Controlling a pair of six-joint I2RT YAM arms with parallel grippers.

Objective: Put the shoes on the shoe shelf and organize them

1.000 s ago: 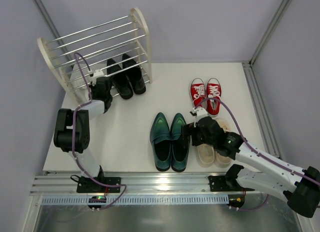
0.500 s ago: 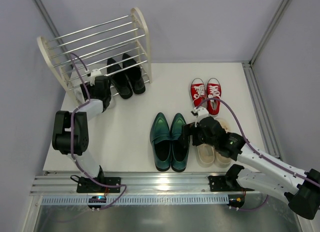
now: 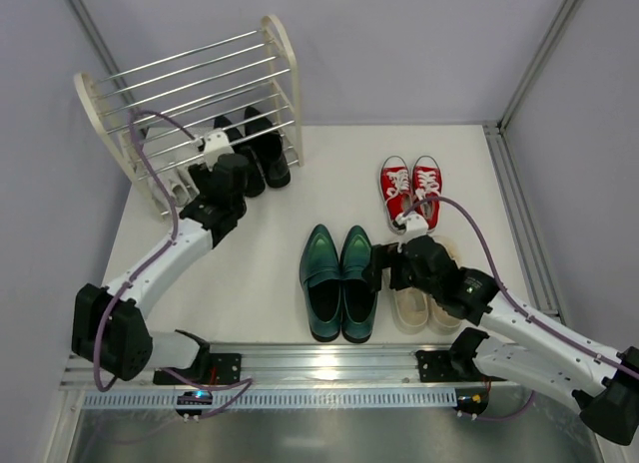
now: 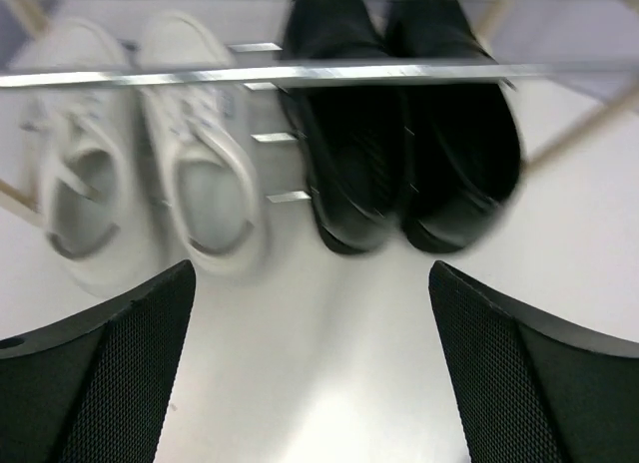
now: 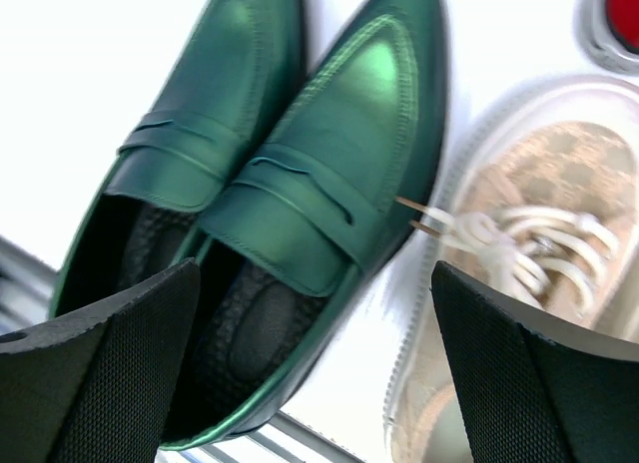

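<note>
While left gripper [image 4: 310, 278] gapes empty by shelved white sneakers [image 4: 150, 174], right gripper [image 5: 318, 273] hangs open over green loafers [image 5: 300, 154]; clamp one next

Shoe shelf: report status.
Left gripper, right gripper open, empty. White sneakers, glossy black dress shoes on cream-framed rod shelf. Green loafers, red sneakers, beige sneakers on table.

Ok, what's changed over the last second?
The left gripper has opened and drawn back from the shelf, shifting right. It leaves the white sneakers lying free under the rods beside the black shoes. The right gripper stays open over the green loafers and beige sneakers. Those pairs and the red sneakers have not moved.
</note>
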